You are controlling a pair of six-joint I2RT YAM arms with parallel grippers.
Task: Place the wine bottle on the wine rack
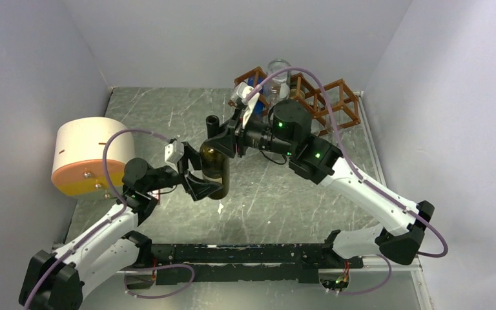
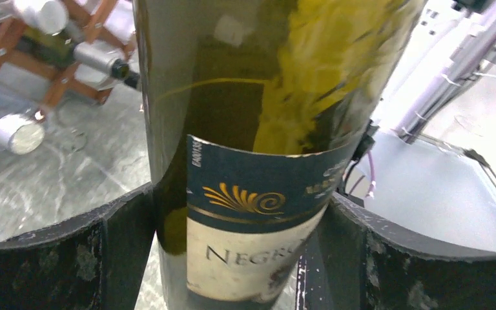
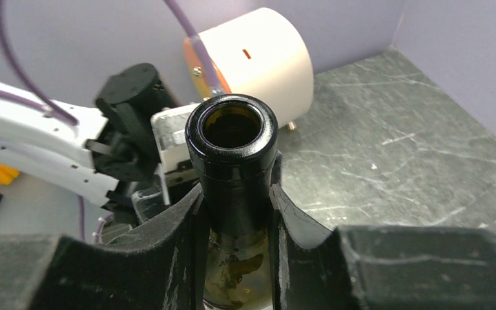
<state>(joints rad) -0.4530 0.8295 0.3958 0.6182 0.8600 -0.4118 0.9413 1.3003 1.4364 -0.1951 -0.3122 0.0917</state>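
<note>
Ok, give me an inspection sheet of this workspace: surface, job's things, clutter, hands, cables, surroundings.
Surface: grey marbled table, scratched.
Job's things: wine bottle, dark glass, mouth open, held over mid-table, not yet on the rack; wine rack in the far right corner, other bottles lying in it.
Clutter: cream cylinder with an orange base, near the left wall.
Hands: left hand open around the bottle's body at the label; right hand shut on its neck.
Cables: purple cables loop along both arms; no snag seen.
Surroundings: plain pale walls on three sides.
</note>
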